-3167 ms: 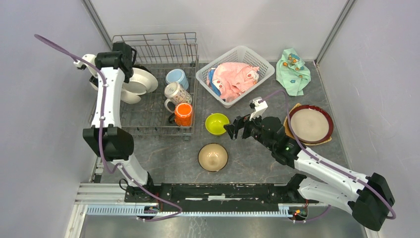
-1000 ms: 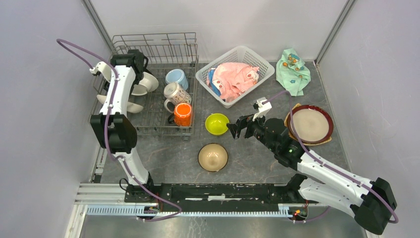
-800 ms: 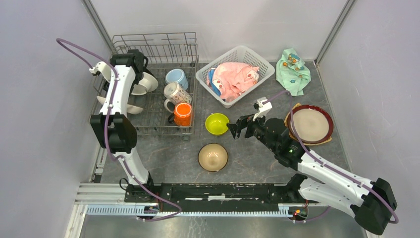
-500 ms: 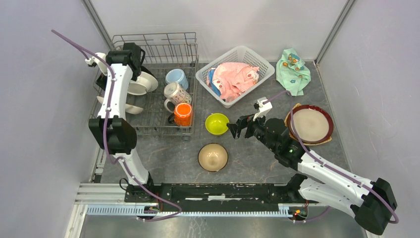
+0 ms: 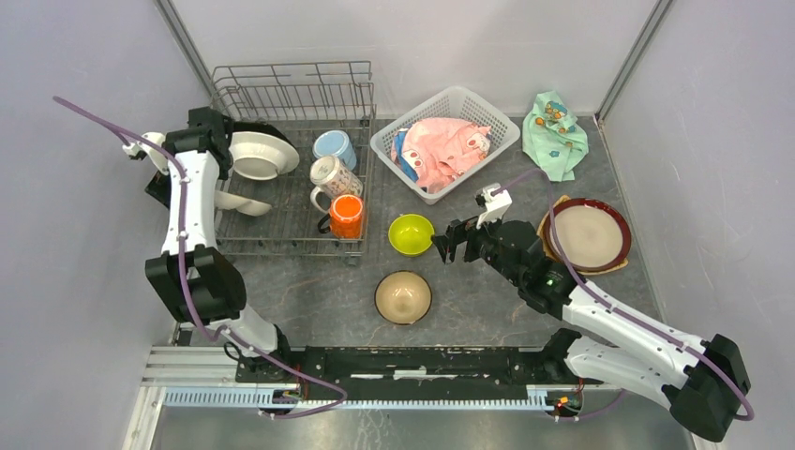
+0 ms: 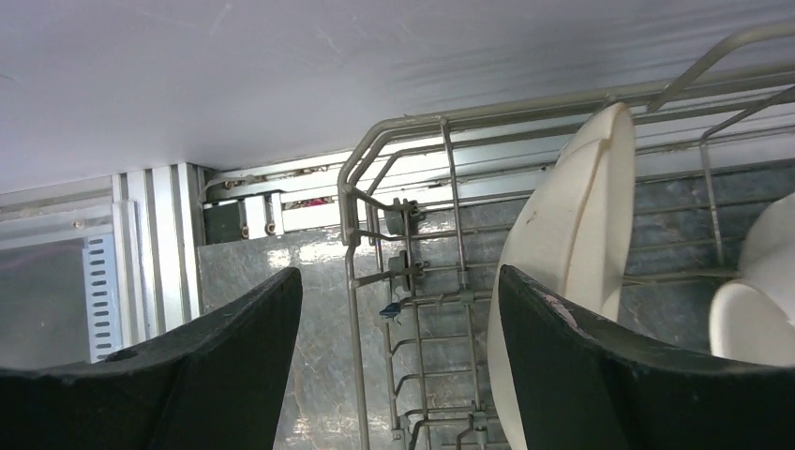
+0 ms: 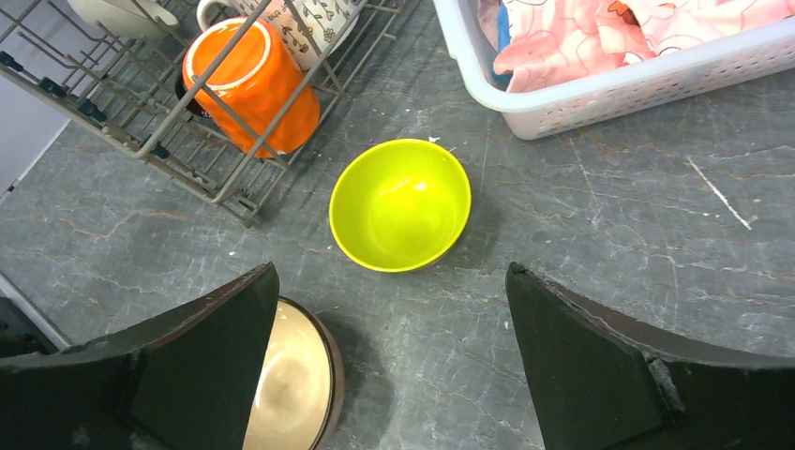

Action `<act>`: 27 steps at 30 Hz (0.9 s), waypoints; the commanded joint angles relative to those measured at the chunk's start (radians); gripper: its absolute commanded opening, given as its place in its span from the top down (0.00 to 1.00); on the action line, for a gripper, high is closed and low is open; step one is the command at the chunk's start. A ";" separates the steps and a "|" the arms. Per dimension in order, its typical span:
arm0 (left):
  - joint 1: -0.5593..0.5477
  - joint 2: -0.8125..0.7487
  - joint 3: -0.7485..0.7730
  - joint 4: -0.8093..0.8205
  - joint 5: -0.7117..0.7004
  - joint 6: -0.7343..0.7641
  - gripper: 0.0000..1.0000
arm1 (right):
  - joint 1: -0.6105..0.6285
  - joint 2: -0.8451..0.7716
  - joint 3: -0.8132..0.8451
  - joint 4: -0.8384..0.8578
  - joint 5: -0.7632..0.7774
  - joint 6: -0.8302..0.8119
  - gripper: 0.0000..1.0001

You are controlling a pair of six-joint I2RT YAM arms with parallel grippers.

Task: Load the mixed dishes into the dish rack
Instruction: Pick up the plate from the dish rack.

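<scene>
Nearest the arm bases, the tan bowl [image 5: 403, 297] is sitting upright on the table, and just beyond it the lime-green bowl [image 5: 411, 233] is doing the same, close to the front corner of the dish rack [image 5: 291, 246]. Both are waiting to be loaded. The right gripper [image 5: 447, 241] is hanging just beside the lime bowl with its fingers spread wide and nothing between them; judging by its wrist view, it is lining up on that bowl. Off to the right, the red-rimmed plate [image 5: 588, 234] is resting on top of a light-brown piece, so four pieces are lying outside the rack.

Inside the rack, roughly half the job is looking done. The orange mug [image 5: 347, 216], the white patterned mug [image 5: 335, 175] and the light-blue mug [image 5: 334, 146] are lying in a row along its right side. On the left, the cream divided plate [image 6: 572, 244] is standing on edge between the wires, with the white plate [image 5: 262, 155] leaning behind it. The left gripper [image 6: 398, 286] is hovering at the rack's outer left edge, its fingers wide apart and gripping nothing.

Farther back, the white lattice basket [image 5: 487, 112] is holding only the pink cloth [image 5: 441, 150] and something blue — no dishes — and the mint-green cloth [image 5: 555, 131] is lying crumpled on the table beside it.
</scene>
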 commanded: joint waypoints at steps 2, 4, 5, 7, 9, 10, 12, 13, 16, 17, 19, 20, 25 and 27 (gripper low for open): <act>0.017 0.008 -0.056 0.145 0.063 0.071 0.18 | 0.004 0.001 0.090 -0.028 0.047 -0.039 0.02; 0.020 0.016 -0.067 0.162 0.093 0.071 0.19 | 0.004 0.001 0.092 -0.026 0.049 -0.031 0.02; 0.020 0.021 -0.069 0.170 0.109 0.074 0.21 | 0.004 0.000 0.089 -0.024 0.049 -0.023 0.02; 0.020 0.028 -0.067 0.178 0.128 0.074 0.29 | 0.004 -0.004 0.076 -0.018 0.049 -0.007 0.02; 0.020 0.034 -0.054 0.177 0.141 0.074 0.42 | 0.003 -0.010 0.058 -0.006 0.045 0.007 0.02; 0.019 0.035 -0.048 0.177 0.149 0.075 0.48 | 0.004 -0.014 0.052 -0.001 0.043 0.010 0.02; 0.019 0.038 -0.041 0.177 0.159 0.069 0.54 | 0.004 -0.016 0.049 0.003 0.041 0.010 0.02; 0.018 0.038 -0.042 0.178 0.166 0.062 0.57 | 0.003 -0.015 0.051 0.002 0.042 0.005 0.02; 0.019 0.041 -0.045 0.177 0.189 0.049 0.73 | 0.003 -0.018 0.054 0.001 0.043 -0.004 0.02; 0.019 0.041 -0.046 0.177 0.201 0.047 0.78 | 0.004 -0.019 0.053 0.000 0.040 -0.005 0.02; 0.017 0.035 -0.049 0.176 0.224 0.038 0.86 | 0.004 -0.025 0.047 0.002 0.039 -0.005 0.02; 0.017 0.031 -0.050 0.176 0.240 0.030 0.90 | 0.004 -0.029 0.043 0.003 0.039 -0.006 0.02; 0.017 0.002 -0.062 0.231 0.318 -0.032 0.98 | 0.003 -0.053 0.012 0.015 0.045 -0.005 0.02; 0.014 0.005 -0.058 0.245 0.343 -0.048 0.98 | 0.004 -0.056 0.010 0.014 0.046 -0.006 0.02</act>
